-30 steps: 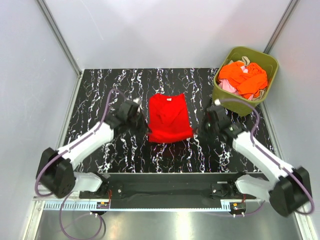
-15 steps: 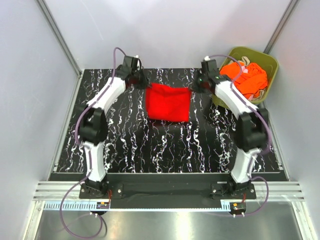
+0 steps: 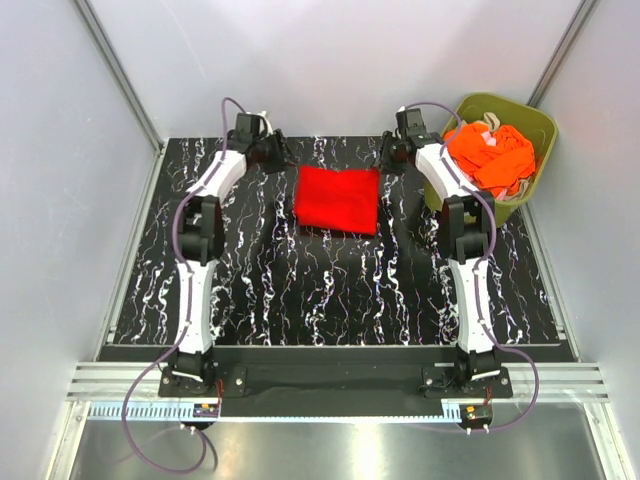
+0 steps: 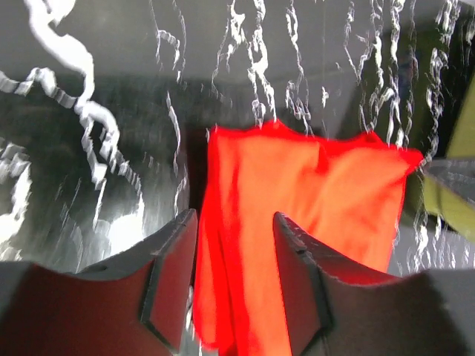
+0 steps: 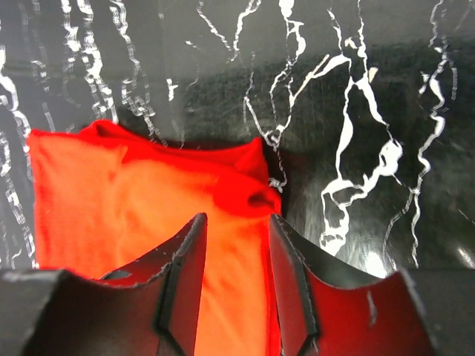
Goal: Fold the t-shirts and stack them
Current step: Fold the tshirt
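Observation:
A bright red t-shirt [image 3: 338, 200] lies folded into a squat rectangle on the far middle of the black marbled table [image 3: 300, 290]. My left gripper [image 3: 277, 154] hovers at its far left corner and my right gripper [image 3: 391, 156] at its far right corner. In the left wrist view the left gripper [image 4: 234, 216] stands open over the red t-shirt's [image 4: 312, 200] layered left edge. In the right wrist view the right gripper [image 5: 237, 218] is open over the red t-shirt's [image 5: 126, 200] bunched right corner. More t-shirts [image 3: 490, 155], orange with bits of pink and beige, fill the bin.
The olive-green bin [image 3: 530, 115] stands at the table's far right corner, right beside my right arm. Grey walls close off the table at the back and both sides. Both arms stretch the full depth of the table.
Both grippers carried the red t-shirt's near edge to the far side, folding it in half. They have since opened and let go of the cloth.

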Robot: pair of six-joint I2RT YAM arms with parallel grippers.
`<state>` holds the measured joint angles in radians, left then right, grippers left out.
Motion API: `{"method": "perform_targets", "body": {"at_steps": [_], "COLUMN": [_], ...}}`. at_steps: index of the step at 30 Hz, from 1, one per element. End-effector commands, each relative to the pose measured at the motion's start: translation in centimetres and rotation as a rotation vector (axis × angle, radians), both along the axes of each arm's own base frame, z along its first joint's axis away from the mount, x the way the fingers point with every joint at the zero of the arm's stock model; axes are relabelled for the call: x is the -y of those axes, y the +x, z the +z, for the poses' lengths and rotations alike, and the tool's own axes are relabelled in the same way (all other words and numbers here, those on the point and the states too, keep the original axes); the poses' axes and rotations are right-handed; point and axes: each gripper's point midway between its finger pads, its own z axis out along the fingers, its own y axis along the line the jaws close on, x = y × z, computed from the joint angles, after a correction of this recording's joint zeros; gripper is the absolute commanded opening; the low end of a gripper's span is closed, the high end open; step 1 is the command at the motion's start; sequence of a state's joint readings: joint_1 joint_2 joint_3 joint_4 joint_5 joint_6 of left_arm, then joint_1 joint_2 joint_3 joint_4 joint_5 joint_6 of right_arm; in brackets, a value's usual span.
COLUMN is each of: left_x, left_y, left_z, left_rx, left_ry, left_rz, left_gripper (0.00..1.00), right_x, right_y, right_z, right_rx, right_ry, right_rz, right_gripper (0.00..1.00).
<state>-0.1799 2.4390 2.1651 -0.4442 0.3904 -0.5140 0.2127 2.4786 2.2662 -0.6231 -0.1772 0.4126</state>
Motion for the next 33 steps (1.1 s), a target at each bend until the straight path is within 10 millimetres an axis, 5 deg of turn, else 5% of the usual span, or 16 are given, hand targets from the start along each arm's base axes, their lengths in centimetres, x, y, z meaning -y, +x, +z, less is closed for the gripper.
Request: {"method": "perform_targets", "body": {"at_steps": [1, 3, 4, 5, 6, 12, 23, 33], "left_x": [0.6, 1.4, 1.3, 1.5, 1.4, 1.8, 1.2, 2.5], "left_y": [-2.3, -5.0, -6.8, -8.2, -10.0, -14.2, -15.3, -14.2], "left_z": [9.1, 9.7, 7.1, 7.5, 5.1, 0.6, -4.5, -5.2], "left_rx": [0.190, 0.170, 0.102, 0.096, 0.030, -0.050, -0.146, -0.156], "left_ry": [-0.036, -0.047, -0.032, -0.027, -0.020, 0.078, 0.186, 0.137], "left_rz": [-0.083, -0.121, -0.126, -0.137, -0.146, -0.185, -0.158, -0.184], "left_gripper": [0.47, 0.45, 0.44, 0.44, 0.44, 0.50, 0.52, 0.52], "right_x": [0.2, 0.0, 0.0, -0.2, -0.7, -2.0, -2.0, -2.5], "right_y": [-1.6, -3.8, -5.1, -5.9, -6.8, -11.5, -13.5, -13.5], "right_z": [8.3, 6.9, 6.9, 6.8, 7.7, 4.7, -1.7, -4.9], "right_rx": [0.105, 0.049, 0.040, 0.028, 0.034, -0.051, -0.167, -0.204], "right_ry": [0.004, 0.012, 0.018, 0.029, 0.055, 0.089, 0.049, 0.070], "right_rz": [0.046, 0.062, 0.074, 0.086, 0.113, 0.224, 0.271, 0.285], "right_gripper": [0.47, 0.47, 0.47, 0.47, 0.48, 0.50, 0.51, 0.44]}}
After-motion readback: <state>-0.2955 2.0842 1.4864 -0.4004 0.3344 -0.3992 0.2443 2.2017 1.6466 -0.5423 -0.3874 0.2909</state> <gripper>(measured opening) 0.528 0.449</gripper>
